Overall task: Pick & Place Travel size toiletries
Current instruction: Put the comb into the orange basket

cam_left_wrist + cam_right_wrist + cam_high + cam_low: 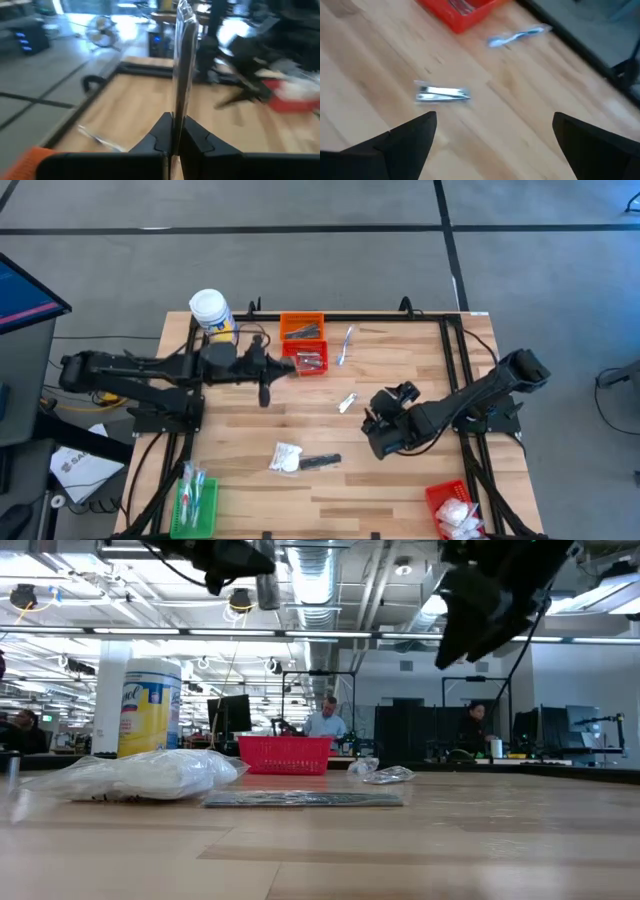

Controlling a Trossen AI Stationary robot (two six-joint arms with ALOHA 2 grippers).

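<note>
From above, the table [400, 480] carries four small baskets: an orange basket [302, 326] and a red basket [310, 358] side by side near the far edge, both with thin silver pieces inside, a green basket [197, 502] at the near left corner with clear sticks in it, and a second red basket [452, 508] at the near right corner with white packets, partly cut by the picture edge. A white jar [211, 314] stands at the far left, beside the orange basket. The left gripper [291, 367] sits over the red basket near the jar, and what it holds cannot be made out here. The right gripper [375, 420] hangs near the table middle, close to a wrapped silver nail clipper. A blue toothbrush [346, 343] lies right of the two far baskets; a white packet [286, 457] and a flat dark strip in a clear wrapper lie together nearer the front. In the low view, the white packet [150, 775] and the dark strip [305, 799] are in front, the jar [149, 707] and one red basket [284, 753] are behind them, and its contents are hidden by its wall; both arms are only dark shapes at the top. People sit at desks far behind. In the left wrist view, the left gripper [173, 134] is closed tight on a thin dark strip in a clear wrapper [183, 60], which stands upright between the fingers; the room behind is blurred. In the right wrist view, the right gripper [492, 132] is spread wide and empty above the wood, with the silver nail clipper just ahead of it; farther on are the toothbrush [516, 36] and a corner of the red basket [457, 12].
</note>
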